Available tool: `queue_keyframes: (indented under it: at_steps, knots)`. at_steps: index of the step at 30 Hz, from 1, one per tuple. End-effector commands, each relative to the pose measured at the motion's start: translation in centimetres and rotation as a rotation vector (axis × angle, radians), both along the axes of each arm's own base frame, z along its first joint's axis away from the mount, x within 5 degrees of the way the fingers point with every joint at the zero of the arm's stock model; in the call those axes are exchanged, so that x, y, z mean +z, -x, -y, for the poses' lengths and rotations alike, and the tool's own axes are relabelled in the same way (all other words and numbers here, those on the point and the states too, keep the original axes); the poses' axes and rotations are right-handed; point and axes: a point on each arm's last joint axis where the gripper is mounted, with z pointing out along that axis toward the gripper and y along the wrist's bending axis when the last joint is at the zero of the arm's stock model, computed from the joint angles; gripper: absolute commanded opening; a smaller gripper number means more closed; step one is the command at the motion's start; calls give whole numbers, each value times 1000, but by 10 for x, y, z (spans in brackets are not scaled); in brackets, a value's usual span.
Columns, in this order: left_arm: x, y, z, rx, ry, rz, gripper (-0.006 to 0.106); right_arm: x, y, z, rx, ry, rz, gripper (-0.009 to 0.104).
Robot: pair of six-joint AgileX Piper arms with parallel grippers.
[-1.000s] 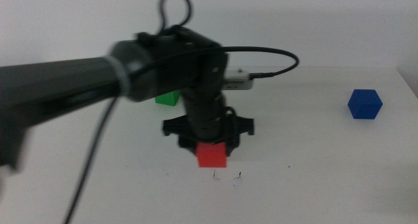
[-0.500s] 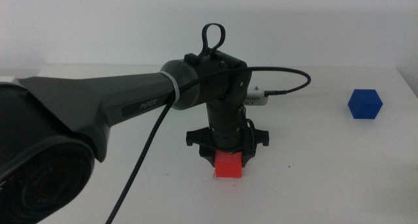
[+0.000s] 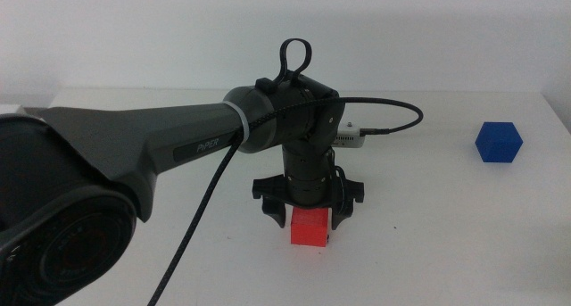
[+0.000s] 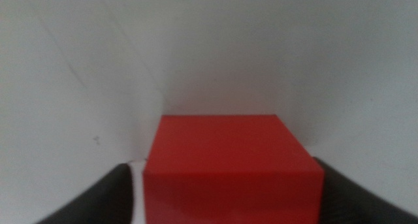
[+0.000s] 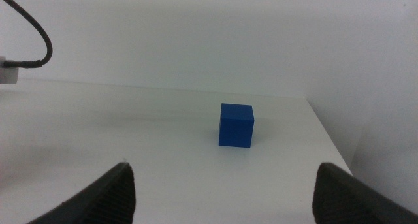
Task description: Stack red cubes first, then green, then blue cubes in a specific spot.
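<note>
The red cube (image 3: 312, 227) rests on the white table where the two pen marks are; one mark is now hidden under it, the other still shows just beside its lower right corner. My left gripper (image 3: 310, 219) reaches down over it, its jaws on either side of the cube and slightly apart from it. In the left wrist view the red cube (image 4: 232, 165) fills the space between the jaws, with a thin white gap on one side. The blue cube (image 3: 498, 142) sits at the far right, and also shows in the right wrist view (image 5: 236, 125). My right gripper (image 5: 225, 185) is open and empty, outside the middle view. The green cube is hidden behind the left arm.
The left arm (image 3: 143, 154) spans the left half of the table. A small white connector (image 3: 350, 136) with a black cable (image 3: 401, 119) hangs off its wrist. The table's right edge (image 5: 330, 142) runs close to the blue cube.
The left gripper carried the red cube right and down onto the marked spot. The cube now rests on the table and the jaws have spread slightly.
</note>
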Motion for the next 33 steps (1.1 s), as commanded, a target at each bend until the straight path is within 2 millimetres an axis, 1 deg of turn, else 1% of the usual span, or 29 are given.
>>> queue_keyframes:
  at_steps: [1,3,4,7,9,11,13,15,17,19,21,23,28,33]
  knots:
    - [9,-1,-1,-12,-4,26,94,0,0,1,-9,7,14,93]
    - [21,-1,-5,-11,-5,37,94,0,0,1,-9,7,14,93]
    - [29,-1,-8,-6,4,49,94,0,0,1,-9,7,14,93]
    - [64,-1,-20,-2,47,120,94,0,0,1,-9,7,14,93]
    - [87,-5,-34,5,63,186,94,0,0,1,-9,7,14,93]
    - [107,-15,-54,19,75,260,94,0,0,1,-9,7,14,93]
    - [118,-31,-76,39,72,301,94,0,0,1,-9,7,14,93]
    - [121,-54,-95,42,63,338,94,0,0,1,-9,7,14,93]
    - [120,-77,-112,18,54,375,94,0,0,1,-9,7,14,93]
    - [116,-97,-122,7,61,390,94,0,0,1,-9,7,14,93]
    - [108,-116,-130,-14,59,399,94,0,0,1,-9,7,14,93]
    - [95,-133,-134,-29,67,386,94,0,0,1,-9,7,14,93]
    - [57,-161,-136,-45,110,340,94,0,0,1,-9,7,14,93]
    - [23,-176,-138,-51,90,344,94,0,0,1,-9,7,14,93]
